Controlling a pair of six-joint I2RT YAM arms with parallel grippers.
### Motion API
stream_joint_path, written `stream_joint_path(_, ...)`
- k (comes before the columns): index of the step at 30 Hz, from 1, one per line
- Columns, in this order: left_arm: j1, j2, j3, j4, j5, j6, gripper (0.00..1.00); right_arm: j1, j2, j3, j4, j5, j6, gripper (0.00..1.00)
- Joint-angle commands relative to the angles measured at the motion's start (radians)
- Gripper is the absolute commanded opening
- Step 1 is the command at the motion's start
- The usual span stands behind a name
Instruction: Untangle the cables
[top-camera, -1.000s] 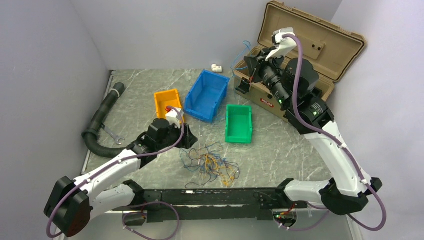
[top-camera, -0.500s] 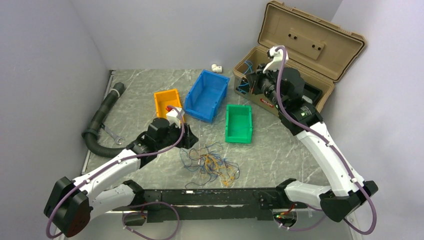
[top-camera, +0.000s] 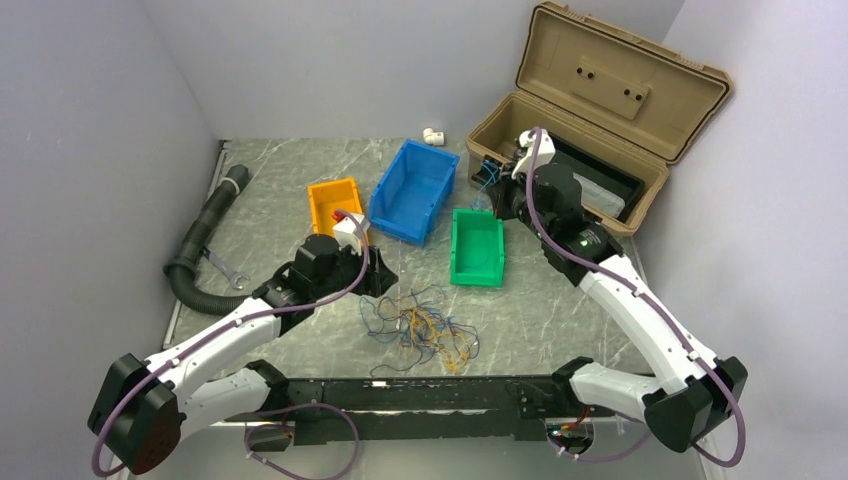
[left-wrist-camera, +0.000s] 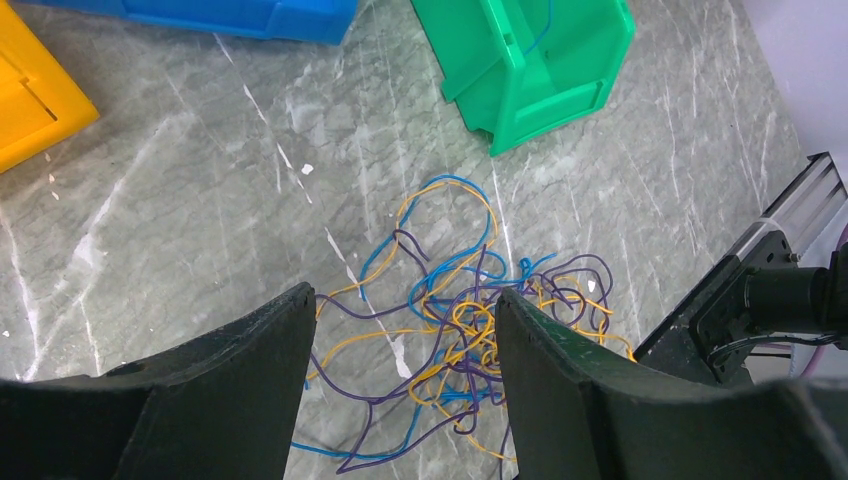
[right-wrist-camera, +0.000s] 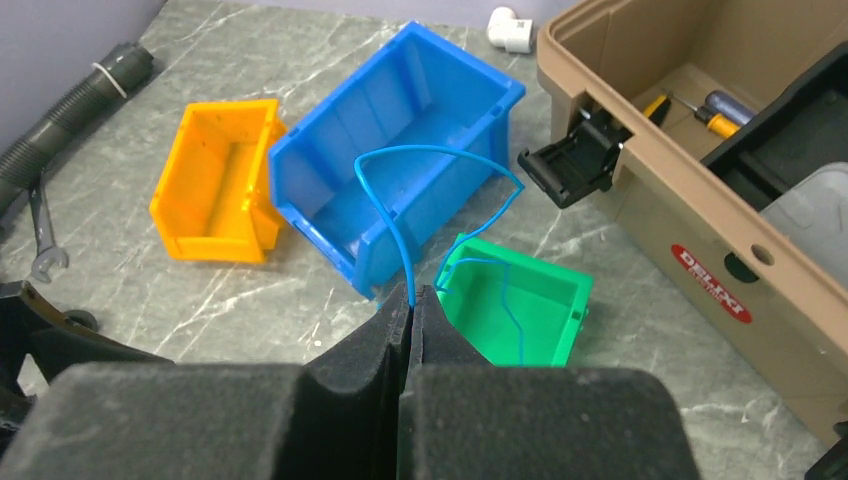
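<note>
A tangle of thin blue, yellow-orange and dark purple cables (top-camera: 420, 330) lies on the marble table near the front rail; it also shows in the left wrist view (left-wrist-camera: 470, 330). My left gripper (top-camera: 375, 280) is open and empty, just left of and above the tangle, which shows between its jaws (left-wrist-camera: 405, 300). My right gripper (top-camera: 497, 205) is shut (right-wrist-camera: 412, 295) on a single blue cable (right-wrist-camera: 440, 150). This cable arches up from the jaws, and its free end hangs down into the green bin (right-wrist-camera: 560, 340).
Green bin (top-camera: 477, 275), blue bin (top-camera: 413, 190) and orange bin (top-camera: 335, 205) stand mid-table. An open tan toolbox (top-camera: 590, 120) is at back right. A black corrugated hose (top-camera: 205, 235) and a wrench (top-camera: 228, 270) lie at left. A white fitting (top-camera: 433, 136) is at the back.
My right arm has come down from in front of the toolbox lid to above the green bin, carrying the blue cable. My left arm and the tangle have not moved.
</note>
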Motion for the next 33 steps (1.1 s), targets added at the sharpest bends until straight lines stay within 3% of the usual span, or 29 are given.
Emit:
stream_joint_path(1, -0.001, -0.007, 0.036, 0.028, 0.023, 0.012, 0.70, -0.003, -0.029, -0.054, 0.051, 0.034, 0.037, 0.00)
stream_joint_path(8, -0.002, -0.012, 0.037, 0.028, 0.026, 0.013, 0.70, -0.002, 0.019, -0.138, -0.010, 0.100, 0.077, 0.00)
stream_joint_path(18, -0.002, -0.035, 0.043, -0.016, 0.024, 0.018, 0.70, -0.002, 0.141, -0.350, 0.109, 0.038, 0.118, 0.00)
stream_joint_path(26, -0.006, -0.040, 0.053, -0.026, 0.026, 0.020, 0.71, -0.004, 0.382, -0.245, 0.072, 0.052, 0.119, 0.00)
stream_joint_path(31, -0.007, -0.037, 0.072, -0.060, 0.025, 0.034, 0.71, -0.003, 0.440, -0.171, 0.028, 0.069, 0.095, 0.00)
stream_joint_path(32, -0.007, -0.038, 0.073, -0.067, 0.023, 0.036, 0.72, -0.003, 0.438, -0.161, 0.022, 0.063, 0.090, 0.07)
stream_joint_path(33, -0.006, -0.040, 0.073, -0.074, 0.018, 0.038, 0.73, -0.002, 0.428, -0.151, 0.012, 0.059, 0.089, 0.20)
